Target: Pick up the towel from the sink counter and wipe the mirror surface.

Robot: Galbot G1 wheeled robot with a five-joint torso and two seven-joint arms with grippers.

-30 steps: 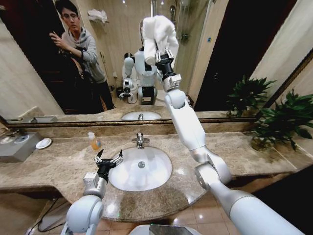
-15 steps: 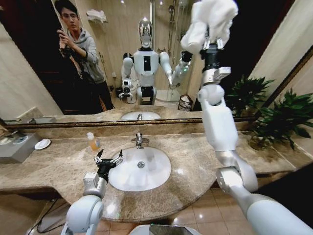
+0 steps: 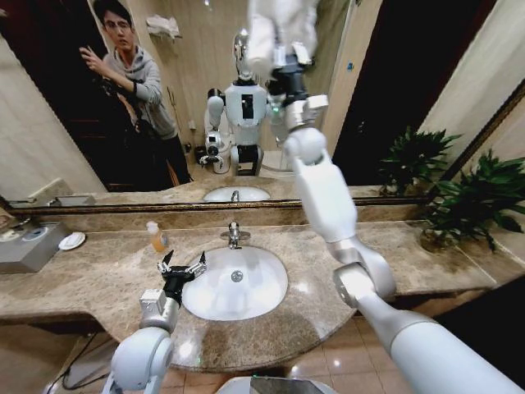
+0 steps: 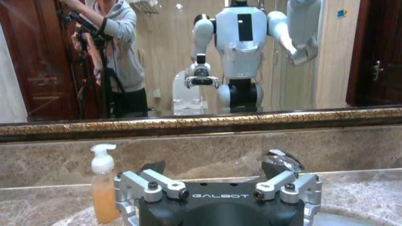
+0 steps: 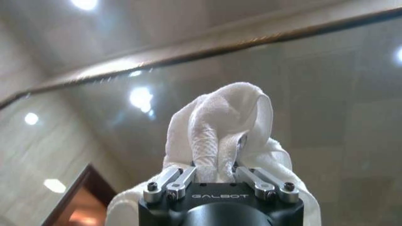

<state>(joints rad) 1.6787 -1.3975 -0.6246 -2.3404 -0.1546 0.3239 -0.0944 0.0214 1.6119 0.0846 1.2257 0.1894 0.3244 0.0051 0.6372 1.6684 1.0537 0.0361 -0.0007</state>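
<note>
High up against the mirror, the right gripper clamps the towel, which bunches above its fingers. Left gripper spread wide beside the basin.

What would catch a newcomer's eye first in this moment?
The right gripper, raised high against the mirror surface, is shut on the white towel. Below, the left gripper hovers open at the basin's left rim on the sink counter.
</note>
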